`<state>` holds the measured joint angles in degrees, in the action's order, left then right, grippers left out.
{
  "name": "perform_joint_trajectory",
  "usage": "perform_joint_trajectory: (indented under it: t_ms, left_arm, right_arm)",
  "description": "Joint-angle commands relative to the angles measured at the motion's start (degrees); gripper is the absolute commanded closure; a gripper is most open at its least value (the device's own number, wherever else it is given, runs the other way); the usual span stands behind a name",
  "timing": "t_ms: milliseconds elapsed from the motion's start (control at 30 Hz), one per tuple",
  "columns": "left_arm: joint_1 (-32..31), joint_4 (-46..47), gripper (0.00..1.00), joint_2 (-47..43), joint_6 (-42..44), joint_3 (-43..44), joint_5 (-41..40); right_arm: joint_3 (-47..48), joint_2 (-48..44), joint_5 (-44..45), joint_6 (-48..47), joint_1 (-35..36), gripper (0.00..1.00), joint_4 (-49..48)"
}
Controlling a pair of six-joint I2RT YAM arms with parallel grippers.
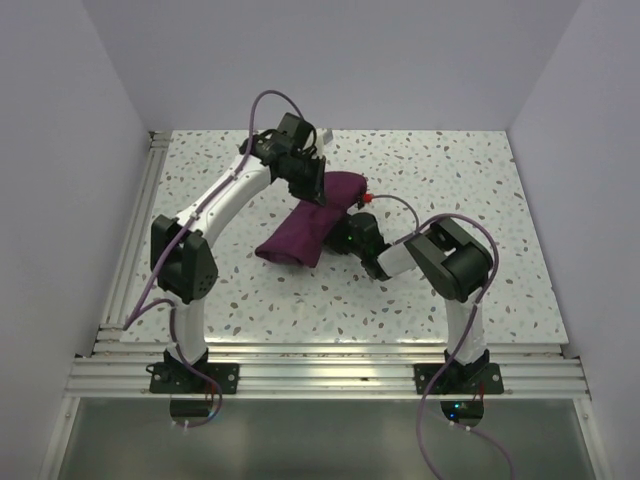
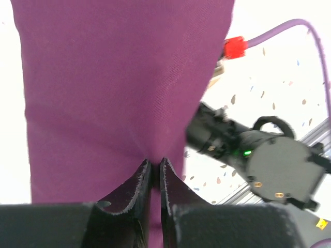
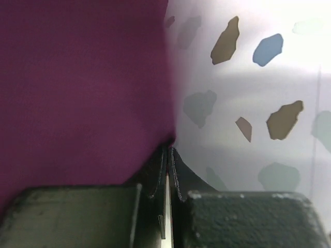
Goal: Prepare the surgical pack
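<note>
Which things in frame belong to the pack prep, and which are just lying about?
Part of the job:
- surgical pack, purple cloth bundle
- left gripper, pinching the cloth
- right gripper, pinching its edge

Just there:
- speckled table
- red cable plug

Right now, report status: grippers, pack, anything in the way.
Left gripper shut on pack. Right gripper shut on pack's edge. Pack bunched, stretched between them. No obstruction seen.
</note>
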<state>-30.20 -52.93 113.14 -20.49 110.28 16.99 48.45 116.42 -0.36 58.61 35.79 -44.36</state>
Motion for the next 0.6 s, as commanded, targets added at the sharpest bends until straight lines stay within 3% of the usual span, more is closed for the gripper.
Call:
perform_joint_trajectory:
  t_ms: [0, 267, 433, 567]
  left_arm:
    - [-0.04, 4.76, 1.00, -4.77, -1.66, 5.39, 5.68]
    - [-0.04, 7.93, 1.00, -6.79, -1.92, 0.03, 6.30]
    - [0.05, 9.59, 1.00, -7.67, -1.48, -3.83, 5.51]
    - [0.14, 10.56, 1.00, -8.20, -1.13, -6.04, 3.76]
  right_arm:
    - [2.35, 1.35, 2.38, -0.69, 1.47, 1.00, 0.68]
    - [-1.33, 3.37, 4.31, 2.38, 2.18, 1.00, -10.56]
    - [-0.45, 3.82, 5.45, 2.91, 2.18, 1.00, -7.06]
    - [-2.39, 3.46, 6.08, 2.74, 2.18, 0.90, -7.59]
